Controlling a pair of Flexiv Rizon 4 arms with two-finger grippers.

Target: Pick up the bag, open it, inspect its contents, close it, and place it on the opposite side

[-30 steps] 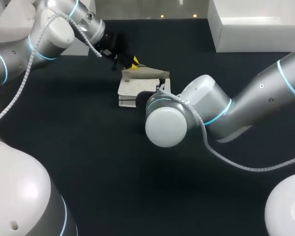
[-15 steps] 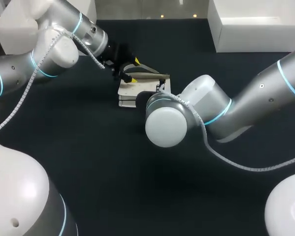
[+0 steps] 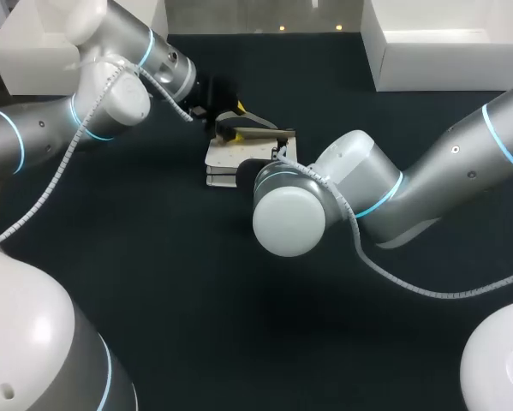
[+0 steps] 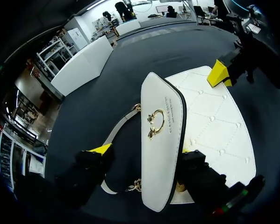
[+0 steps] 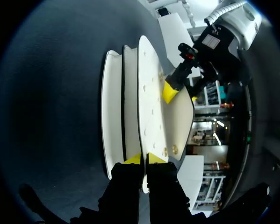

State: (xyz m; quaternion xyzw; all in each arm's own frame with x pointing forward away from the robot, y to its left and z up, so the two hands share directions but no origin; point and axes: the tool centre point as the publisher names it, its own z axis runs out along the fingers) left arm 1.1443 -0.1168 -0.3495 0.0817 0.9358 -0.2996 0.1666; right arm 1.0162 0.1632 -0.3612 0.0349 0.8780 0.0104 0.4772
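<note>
A white quilted bag (image 3: pixel 230 156) lies on the dark table, and its flap (image 4: pixel 161 126) with a gold clasp is lifted off the body (image 4: pixel 210 121). My left gripper (image 3: pixel 232 127) is at the bag's far left corner, open. In the left wrist view this gripper (image 4: pixel 142 150) straddles the flap, and the strap (image 4: pixel 118 130) runs in the gap beside one finger. My right gripper (image 5: pixel 144 159) is shut on the thin edge of the bag's front panel (image 5: pixel 149 84). In the head view it is mostly hidden behind its own arm (image 3: pixel 290 214).
A white box (image 3: pixel 33 51) stands at the back left and another white box (image 3: pixel 444 43) at the back right. Dark open tabletop (image 3: pixel 153 257) spreads in front of the bag.
My left gripper opened and let go of the flap, which has sunk lower. The left arm swung a little to the right. The right arm kept still.
</note>
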